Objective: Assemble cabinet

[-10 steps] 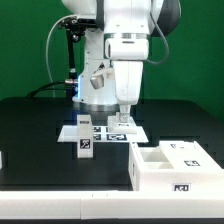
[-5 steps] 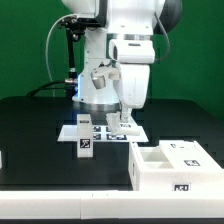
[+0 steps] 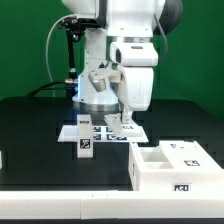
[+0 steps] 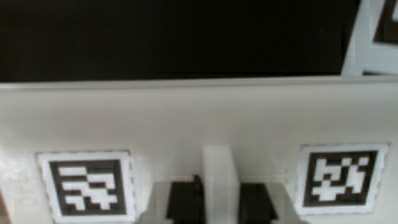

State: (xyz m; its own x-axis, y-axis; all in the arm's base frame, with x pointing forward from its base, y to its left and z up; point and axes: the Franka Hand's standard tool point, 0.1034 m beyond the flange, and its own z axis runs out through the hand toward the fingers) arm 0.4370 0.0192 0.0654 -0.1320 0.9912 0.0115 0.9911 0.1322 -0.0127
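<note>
My gripper (image 3: 125, 117) hangs over the back middle of the black table, shut on a flat white cabinet panel (image 3: 128, 127). In the wrist view the panel (image 4: 196, 115) fills the lower part of the picture. It carries two black-and-white tags, and the dark fingers (image 4: 180, 200) pinch a thin white rib between those tags. The large white cabinet box (image 3: 168, 166), with open compartments and tags on its faces, stands at the front on the exterior view's right, apart from the gripper. I see no knob.
The marker board (image 3: 99, 129) lies flat under and to the left of the gripper. A small upright white block with a tag (image 3: 84, 142) stands at the board's front left. A white piece (image 3: 2, 159) shows at the exterior view's left edge.
The arm has shifted toward the exterior view's right and come slightly toward the camera, carrying the panel along. The jaws stay shut.
</note>
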